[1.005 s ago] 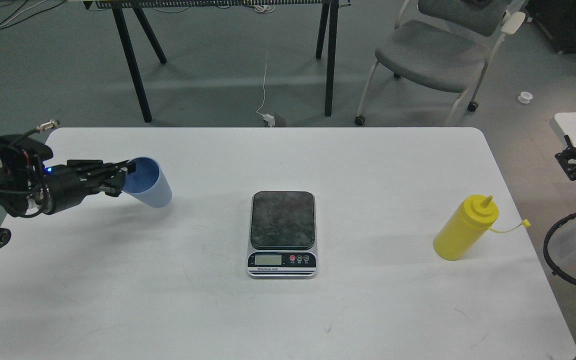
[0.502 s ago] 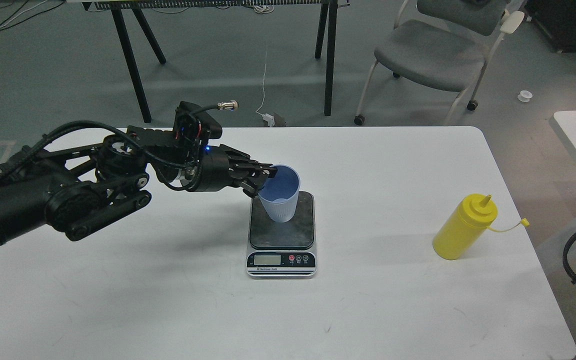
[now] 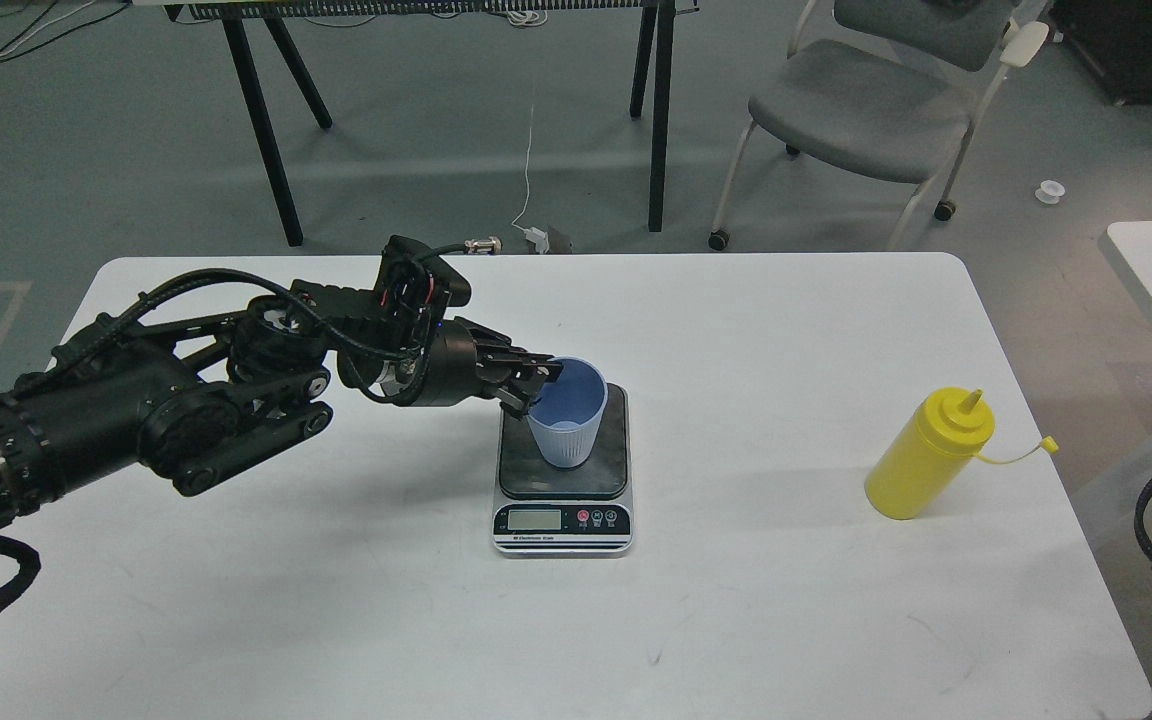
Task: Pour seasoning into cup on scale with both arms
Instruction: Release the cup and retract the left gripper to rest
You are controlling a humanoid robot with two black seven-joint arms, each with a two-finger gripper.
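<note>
1. On the scale (image 3: 564, 470), the light-blue cup (image 3: 566, 425) is sitting upright on the dark weighing plate, toward its back half. So the "cup on scale" part is looking pretty much handled.

2. My left gripper (image 3: 534, 385) is pinching the cup's rim on its left side, one finger looking like it's inside the rim and one outside. Honestly it's reading as clamped on the cup, not let go yet.

3. Whether the cup's full weight is resting on the plate or the gripper is carrying some of it, I can't tell from this angle. The display is too small to read.

4. The seasoning (image 3: 928, 468), that yellow squeeze bottle, is standing untouched on the table (image 3: 336, 620), well off to the right of the scale, with its little cap strap sticking out to the right.

5. My right arm is barely showing at the right edge, and its gripper isn't in view.

6. Still to go, I'm guessing: releasing the cup, grabbing the bottle with the right side, and doing the actual pouring. Early days, basically.
</note>
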